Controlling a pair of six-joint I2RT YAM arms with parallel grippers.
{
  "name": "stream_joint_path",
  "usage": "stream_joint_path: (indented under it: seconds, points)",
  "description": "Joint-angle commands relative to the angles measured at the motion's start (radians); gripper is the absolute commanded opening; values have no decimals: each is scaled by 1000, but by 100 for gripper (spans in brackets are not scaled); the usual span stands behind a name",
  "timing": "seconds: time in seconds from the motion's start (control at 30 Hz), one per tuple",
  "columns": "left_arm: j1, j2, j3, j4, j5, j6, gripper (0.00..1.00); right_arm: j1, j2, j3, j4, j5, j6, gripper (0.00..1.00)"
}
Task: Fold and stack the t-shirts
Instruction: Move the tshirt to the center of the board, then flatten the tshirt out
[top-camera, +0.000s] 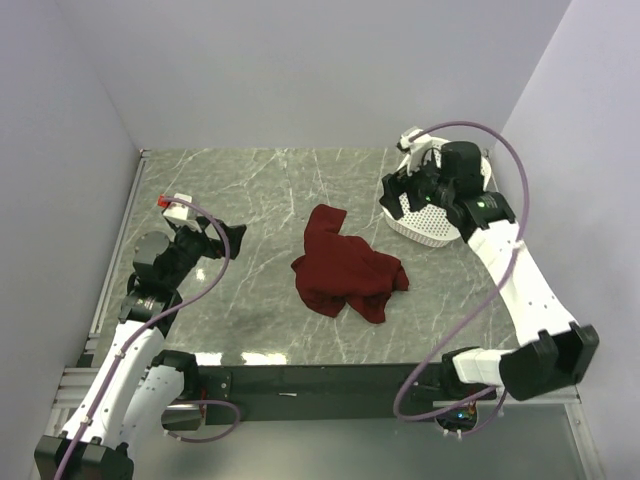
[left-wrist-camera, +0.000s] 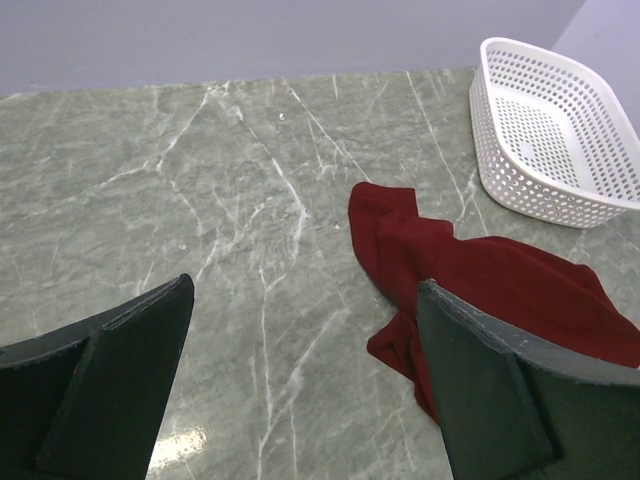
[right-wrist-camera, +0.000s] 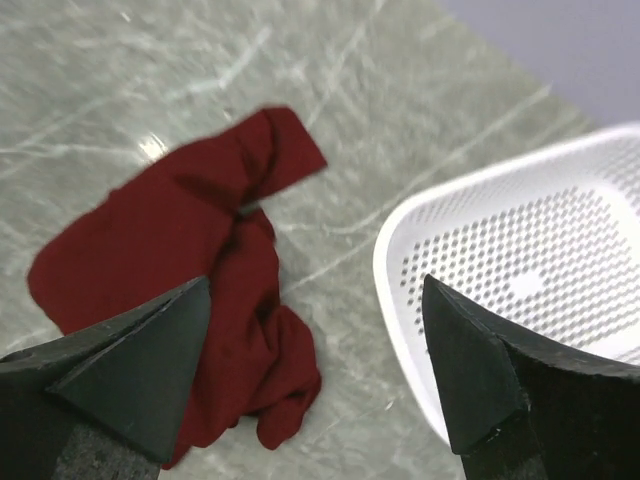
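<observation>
A dark red t-shirt lies crumpled in a heap at the middle of the marble table; it also shows in the left wrist view and the right wrist view. No neck label shows. My left gripper is open and empty, raised over the table left of the shirt, which lies to its right in its wrist view. My right gripper is open and empty, held above the table at the basket's left edge, right of the shirt.
A white perforated plastic basket stands at the back right, empty inside. Grey walls close the table at left, back and right. A black rail runs along the near edge.
</observation>
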Motion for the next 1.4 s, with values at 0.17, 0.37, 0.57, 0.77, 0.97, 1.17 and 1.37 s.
stream_joint_path:
  seconds: [0.17,0.37,0.57,0.77,0.97,1.17,1.37]
  points:
    - [-13,9,35,58,56,2,99,-26,199,-13,78,201,320,84]
    - [-27,3,32,52,47,8,100,-12,528,343,-28,401,624,78]
    - [-42,4,32,42,27,20,99,0,787,610,-141,568,666,78]
    - [-45,26,38,45,36,22,99,-4,890,685,-177,623,678,76]
    - [-45,30,39,39,30,28,99,-3,1013,754,-204,611,678,71]
    - [-45,41,41,36,31,34,99,-7,1039,747,-197,623,662,57]
    - [-45,41,44,32,35,37,99,-15,1036,707,-191,642,637,37]
